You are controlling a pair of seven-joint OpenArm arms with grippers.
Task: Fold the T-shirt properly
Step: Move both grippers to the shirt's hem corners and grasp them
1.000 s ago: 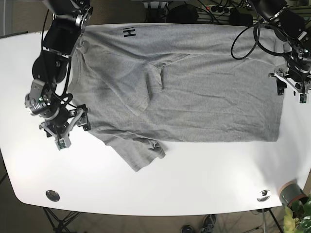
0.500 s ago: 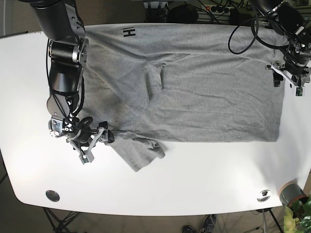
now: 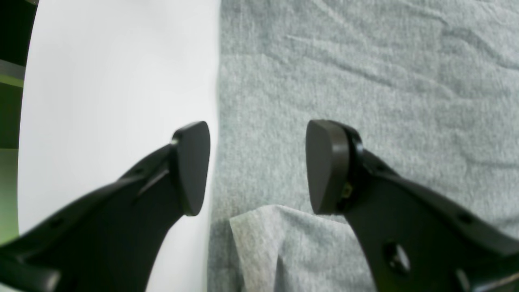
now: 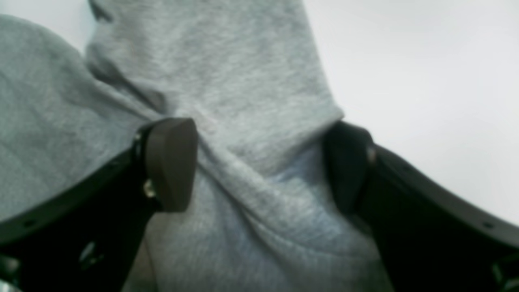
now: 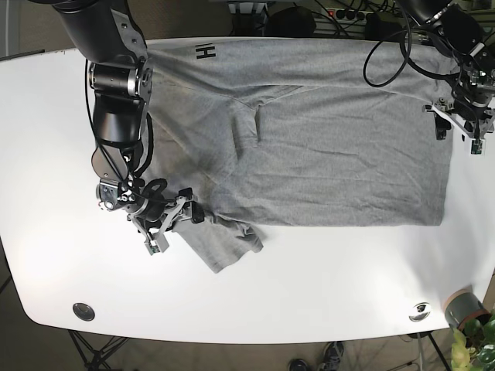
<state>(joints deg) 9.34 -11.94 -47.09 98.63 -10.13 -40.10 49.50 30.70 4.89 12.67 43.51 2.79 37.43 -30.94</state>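
Note:
The grey T-shirt (image 5: 309,139) lies spread across the white table (image 5: 325,286), with one sleeve (image 5: 228,243) crumpled at the front left. In the base view my right gripper (image 5: 174,220) sits low at that sleeve. The right wrist view shows the right gripper (image 4: 259,166) open, with a bunched ridge of sleeve fabric (image 4: 251,101) between its fingers. My left gripper (image 5: 458,124) is at the shirt's right edge. In the left wrist view it (image 3: 257,166) stands open, one finger over bare table (image 3: 113,81), the other over the shirt (image 3: 365,81). A small turned-over flap (image 3: 263,243) lies below it.
Two round metal fittings (image 5: 83,311) (image 5: 420,311) sit in the table near its front edge. A grey pot with a green plant (image 5: 468,313) stands past the front right corner. Black cables (image 5: 387,54) hang over the back right of the shirt.
My right gripper has moved right and toward the front, from the shirt's left edge to the crumpled sleeve. My left gripper has shifted slightly toward the back along the right edge.

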